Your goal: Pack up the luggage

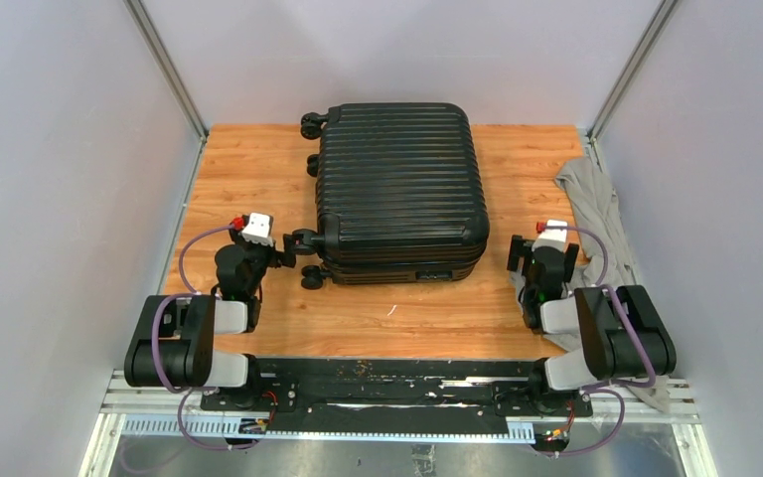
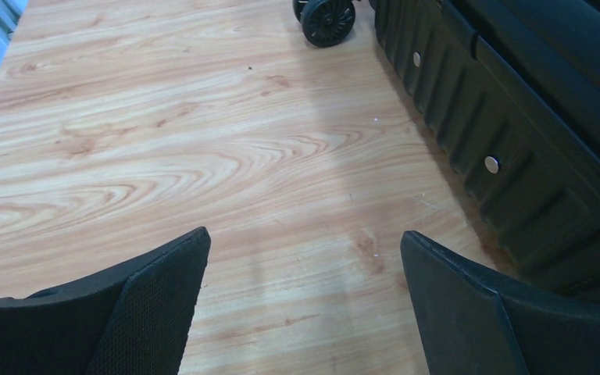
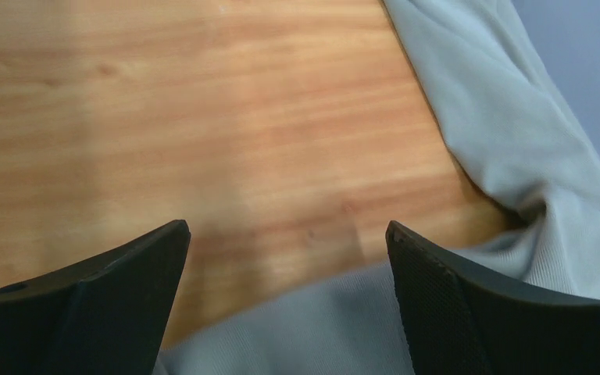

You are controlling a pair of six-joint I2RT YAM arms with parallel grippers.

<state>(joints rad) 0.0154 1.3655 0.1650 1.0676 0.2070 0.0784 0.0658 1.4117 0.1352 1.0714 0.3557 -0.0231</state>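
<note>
**On the tabletop (image 1: 258,169): suitcase (image 1: 397,189) closed, both sets of jaws apart**

In the middle of the tabletop, toward its far edge, the black ribbed suitcase lies flat with its shell shut. Its small wheels (image 1: 311,278) stick out along its left side.

The left arm (image 1: 194,338) reaches toward the suitcase's near left corner. The left jaws stand wide apart, with nothing between them, just beside one of the wheels. From the left wrist view, bare wood shows between the two fingers (image 2: 148,305). The suitcase's ribbed side (image 2: 516,156) runs along the right, and a wheel (image 2: 328,19) sits at the top.

Along the right edge of the tabletop lies a crumpled grey cloth (image 1: 596,204), which trails back past the right arm (image 1: 606,338). The right jaws, near the suitcase's near right corner but apart from it, are also spread wide and hold nothing. From the right wrist view, the cloth (image 3: 500,117) lies under and beside the right-hand finger (image 3: 469,312), with another fold below between the fingers and bare wood to the left.
</note>
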